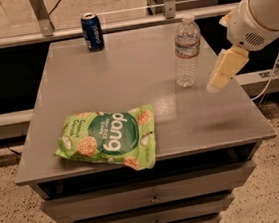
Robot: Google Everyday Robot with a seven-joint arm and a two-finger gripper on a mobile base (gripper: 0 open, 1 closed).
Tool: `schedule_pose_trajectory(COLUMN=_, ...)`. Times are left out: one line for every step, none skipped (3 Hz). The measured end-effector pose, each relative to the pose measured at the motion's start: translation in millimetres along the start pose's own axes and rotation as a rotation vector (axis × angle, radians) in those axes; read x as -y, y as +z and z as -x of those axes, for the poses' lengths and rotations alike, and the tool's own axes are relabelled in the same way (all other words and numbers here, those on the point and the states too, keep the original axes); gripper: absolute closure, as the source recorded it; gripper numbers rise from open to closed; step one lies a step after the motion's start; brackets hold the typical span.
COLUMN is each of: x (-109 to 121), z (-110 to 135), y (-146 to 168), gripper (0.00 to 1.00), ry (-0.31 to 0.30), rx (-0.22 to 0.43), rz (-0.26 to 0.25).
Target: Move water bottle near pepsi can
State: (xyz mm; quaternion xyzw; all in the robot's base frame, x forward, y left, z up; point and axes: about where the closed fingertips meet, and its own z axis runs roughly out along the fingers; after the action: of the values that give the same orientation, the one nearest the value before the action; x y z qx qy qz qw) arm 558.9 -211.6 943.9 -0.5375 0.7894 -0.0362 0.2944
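The water bottle (pixel 187 51) stands upright on the right part of the grey table (pixel 125 75), clear and ribbed with a white cap and a pale label band. The pepsi can (pixel 92 32), dark blue with a silver top, stands upright at the table's far left edge, well apart from the bottle. My gripper (pixel 224 71) hangs from the white arm (pixel 259 12) above the table's right side. It is just right of the bottle, at about its upper half, and not touching it.
A green "dang" snack bag (pixel 107 139) lies flat at the front left of the table. The table has drawers (pixel 149 199) below. A metal rail (pixel 119 22) runs behind the table. A cable (pixel 276 73) hangs at the right.
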Motion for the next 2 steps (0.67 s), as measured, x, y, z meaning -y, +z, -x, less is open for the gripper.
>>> schedule_pose_trajectory(x=23, z=3, y=24, gripper=0.00, ry=0.048, rx=0.059, rz=-0.044)
schedule_pose_trajectory(x=41, z=4, y=50, gripper=0.00, ry=0.133, rx=0.185, rz=-0.035)
